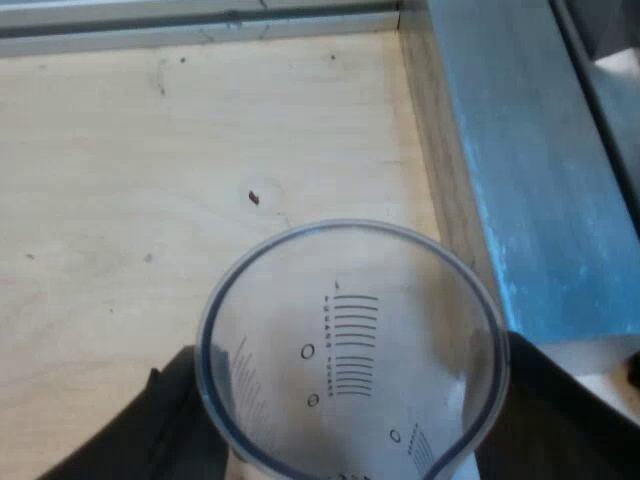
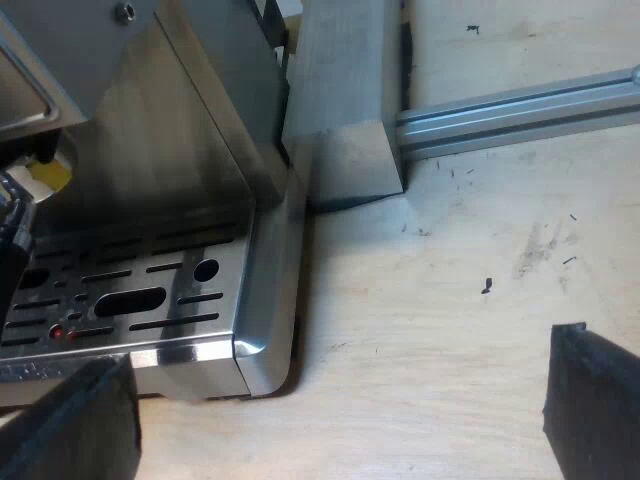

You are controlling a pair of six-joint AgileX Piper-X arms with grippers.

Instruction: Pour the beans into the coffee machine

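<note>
A clear measuring glass (image 1: pixel 350 340) with printed scale marks sits between the black fingers (image 1: pixel 175 425) of my left gripper (image 1: pixel 355 415), which is shut on it. I look into its round rim and see no beans inside; the pale wooden table (image 1: pixel 120 150) shows through it. One dark bean (image 1: pixel 253 197) lies on the wood just beyond the rim. My right gripper (image 2: pixel 335 420) hangs open low over the table beside the corner of the espresso machine (image 2: pixel 190 150), nothing between its fingers (image 2: pixel 595 400). The machine's slotted metal drip tray (image 2: pixel 140 300) is close by.
A blue-grey metal rail (image 1: pixel 520 170) runs along the table's edge close to the glass. A metal block (image 2: pixel 345 110) stands against the machine's side, with an aluminium rail (image 2: pixel 520 110) running off from it. A small dark speck (image 2: pixel 487 286) lies on the wood.
</note>
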